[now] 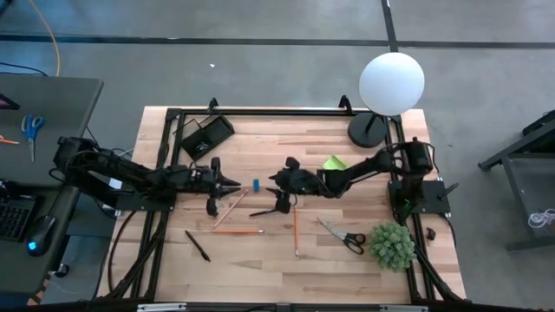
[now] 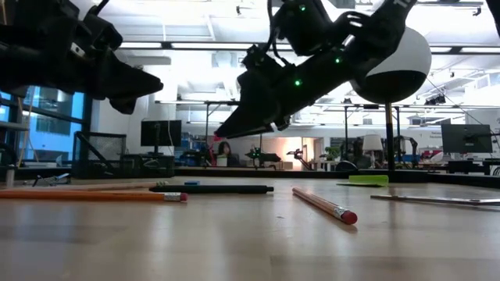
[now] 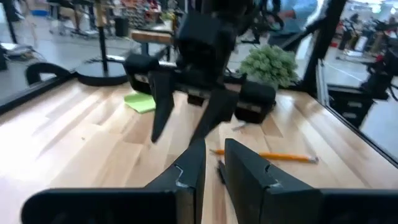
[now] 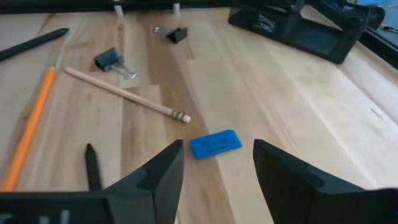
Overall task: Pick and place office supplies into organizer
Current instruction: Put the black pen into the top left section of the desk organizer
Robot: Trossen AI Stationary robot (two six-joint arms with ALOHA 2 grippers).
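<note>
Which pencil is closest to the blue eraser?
The pale wooden pencil with the metal band and eraser tip. It lies just beside the small blue eraser, while the bright orange pencil lies farther off.

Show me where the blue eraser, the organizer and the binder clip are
blue eraser [image 4: 215,144], right wrist view, middle of its top face
organizer [image 4: 297,28], right wrist view, its near side wall
binder clip [image 4: 110,60], right wrist view, its dark body

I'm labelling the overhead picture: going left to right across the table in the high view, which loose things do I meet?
Black pen → orange pencil → blue eraser → wooden pencil → lime-green sticky-note pad → black-handled scissors → plant.
</note>
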